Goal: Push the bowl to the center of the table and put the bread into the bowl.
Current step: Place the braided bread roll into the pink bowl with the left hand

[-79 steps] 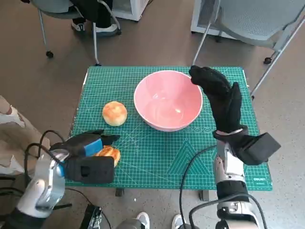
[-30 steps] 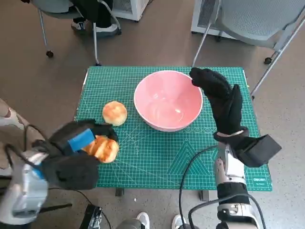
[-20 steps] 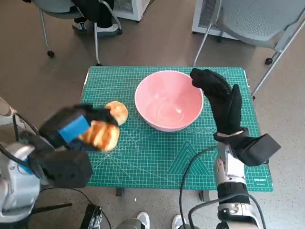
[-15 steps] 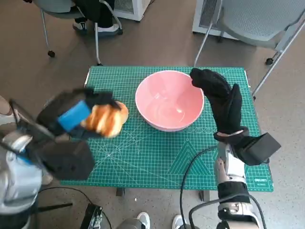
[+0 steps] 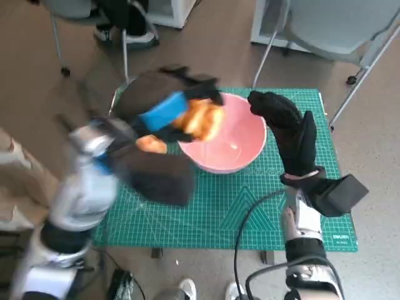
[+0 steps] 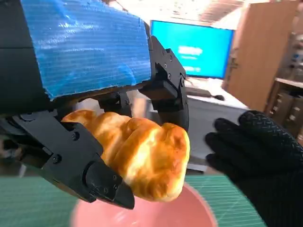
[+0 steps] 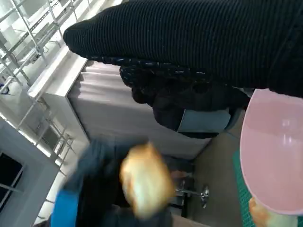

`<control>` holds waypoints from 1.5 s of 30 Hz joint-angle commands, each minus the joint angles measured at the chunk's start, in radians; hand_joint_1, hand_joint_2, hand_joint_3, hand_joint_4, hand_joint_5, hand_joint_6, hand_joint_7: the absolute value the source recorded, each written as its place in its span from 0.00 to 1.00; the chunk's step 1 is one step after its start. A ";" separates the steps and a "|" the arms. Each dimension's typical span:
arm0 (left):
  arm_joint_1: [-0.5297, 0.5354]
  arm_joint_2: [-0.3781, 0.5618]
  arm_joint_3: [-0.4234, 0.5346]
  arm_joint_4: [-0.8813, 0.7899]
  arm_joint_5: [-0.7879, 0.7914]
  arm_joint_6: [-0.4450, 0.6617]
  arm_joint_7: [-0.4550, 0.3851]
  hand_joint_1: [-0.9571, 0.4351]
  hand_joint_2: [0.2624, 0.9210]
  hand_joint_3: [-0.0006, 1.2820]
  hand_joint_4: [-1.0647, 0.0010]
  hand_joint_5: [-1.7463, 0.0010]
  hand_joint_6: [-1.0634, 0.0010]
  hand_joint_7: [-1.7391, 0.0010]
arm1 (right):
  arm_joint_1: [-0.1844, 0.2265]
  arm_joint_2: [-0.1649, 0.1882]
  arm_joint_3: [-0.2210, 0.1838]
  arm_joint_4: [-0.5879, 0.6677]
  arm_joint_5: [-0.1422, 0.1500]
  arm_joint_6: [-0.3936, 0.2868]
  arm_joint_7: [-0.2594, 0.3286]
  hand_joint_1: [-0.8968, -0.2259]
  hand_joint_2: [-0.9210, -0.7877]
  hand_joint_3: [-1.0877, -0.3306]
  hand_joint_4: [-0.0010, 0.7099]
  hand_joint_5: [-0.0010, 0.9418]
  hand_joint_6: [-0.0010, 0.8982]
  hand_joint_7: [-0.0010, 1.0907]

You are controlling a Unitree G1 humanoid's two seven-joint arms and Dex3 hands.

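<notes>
- Round the table stand office chairs: one chair with a grey mesh seat beyond the far right corner, and another chair at the upper left, where a person's shoes rest on the floor.
- A green cutting mat covers the tabletop, and a black cable lies across its near part, running down to the right forearm.
- The right hand, in its black knitted glove, is held in the air above the right side of the pink bowl. Its fingers lie flat and together and it holds nothing.
- That glove is the only thing above the bowl on the right; in the left wrist view it shows just past the bread.
- The left hand is raised over the left rim of the bowl, blurred in the head view. Its black fingers clamp a piece of bread from both sides.
- The held bread hangs above the bowl's left inner part, not touching the pink surface as far as can be seen.
- Count of bread: two. The second roll lies on the mat just left of the bowl, partly hidden under the left hand.
- Count of bowls: one, standing on the far middle of the mat, with nothing seen lying in it.
- A bright blue screen shows in the background of the left wrist view.
</notes>
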 commanded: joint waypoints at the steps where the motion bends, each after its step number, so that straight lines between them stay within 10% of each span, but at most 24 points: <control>1: -0.105 -0.061 -0.052 0.210 0.029 -0.055 0.054 0.69 1.00 0.02 0.31 0.35 0.37 0.36 | 0.032 -0.016 -0.014 0.000 0.009 -0.004 0.012 0.39 0.00 0.38 0.31 0.00 0.09 0.43; 23: -0.243 -0.196 -0.104 0.662 0.019 -0.174 0.146 0.69 0.96 0.13 0.43 0.25 0.45 0.33 | 0.067 -0.016 -0.029 -0.054 -0.003 -0.011 -0.034 0.41 0.00 0.36 0.31 0.00 0.08 0.43; 27: -0.242 -0.188 -0.101 0.662 -0.003 -0.137 0.054 0.72 0.87 0.12 0.71 0.76 0.66 0.79 | 0.070 -0.014 -0.027 -0.062 -0.002 -0.006 -0.040 0.40 0.00 0.36 0.31 0.00 0.08 0.43; 30: -0.249 -0.182 -0.099 0.652 -0.021 -0.100 -0.026 0.64 0.76 0.09 0.91 0.92 0.77 0.93 | 0.071 -0.014 -0.026 -0.065 -0.003 -0.004 -0.044 0.40 0.00 0.37 0.31 0.00 0.08 0.43; 45: -0.194 -0.118 -0.076 0.565 -0.022 -0.121 -0.041 0.38 0.72 0.04 1.00 1.00 0.87 1.00 | 0.062 0.000 -0.020 -0.049 -0.004 -0.008 -0.054 0.40 0.00 0.36 0.31 0.00 0.08 0.43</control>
